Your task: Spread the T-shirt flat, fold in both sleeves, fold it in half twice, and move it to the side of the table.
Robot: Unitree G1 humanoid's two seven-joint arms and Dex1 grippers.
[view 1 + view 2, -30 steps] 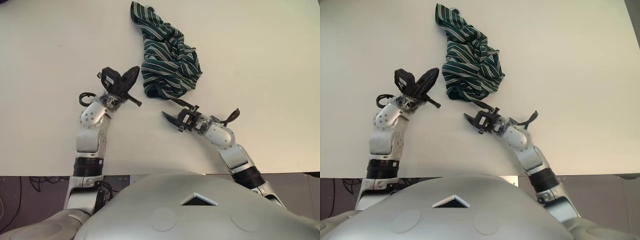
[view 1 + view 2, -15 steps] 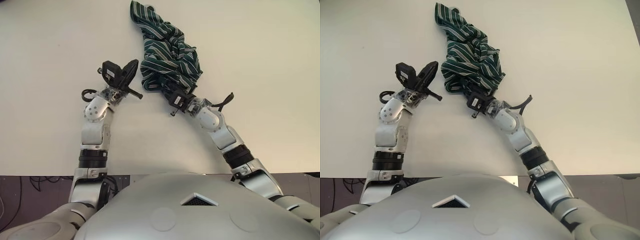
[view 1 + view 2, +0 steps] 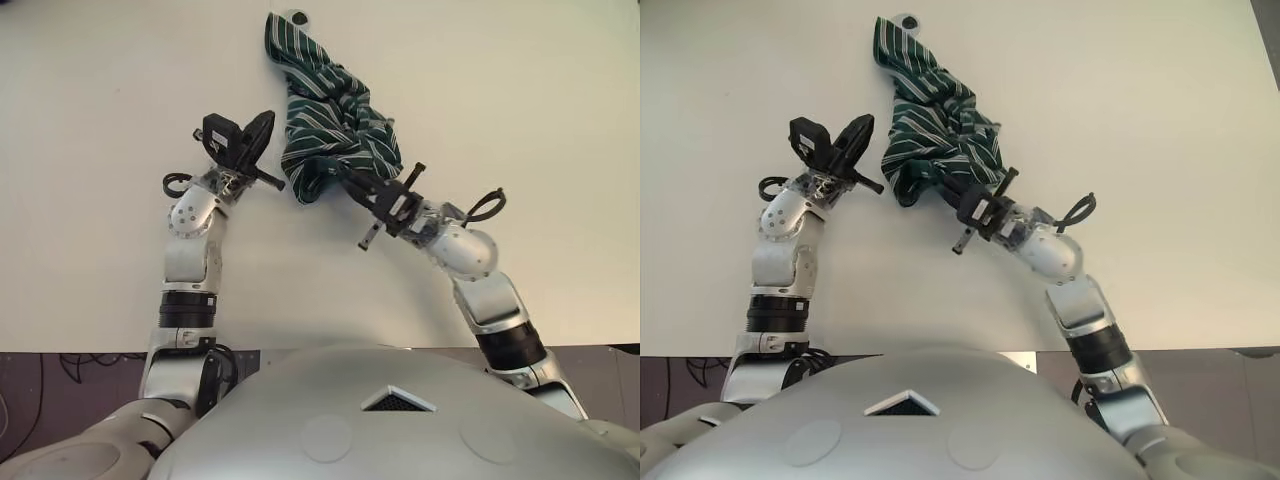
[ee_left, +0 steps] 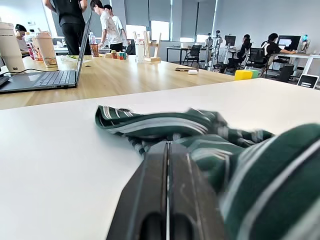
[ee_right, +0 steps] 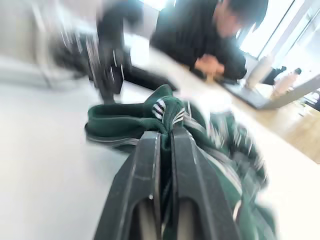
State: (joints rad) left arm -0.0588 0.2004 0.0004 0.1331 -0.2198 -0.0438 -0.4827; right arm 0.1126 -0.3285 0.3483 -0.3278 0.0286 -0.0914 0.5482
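A crumpled green T-shirt [image 3: 335,125] with white stripes lies in a heap at the middle of the white table [image 3: 520,100], one end trailing to the far side. My right gripper [image 3: 338,174] is at the heap's near edge, shut on a fold of the T-shirt [image 5: 162,107]; its fingers [image 5: 150,165] pinch the cloth between them. My left gripper [image 3: 267,122] is shut and holds nothing, its tip just left of the heap. In the left wrist view its closed fingers [image 4: 155,190] point at the T-shirt [image 4: 165,122].
Bare white tabletop stretches left [image 3: 90,120] and right of the heap. The table's near edge [image 3: 300,349] runs just in front of my body. Beyond the far side stand office desks with a laptop [image 4: 40,77].
My right gripper went from open in front of the heap, into its near edge, and shut on the cloth, lifting it slightly. My left gripper moved a little forward beside the shirt.
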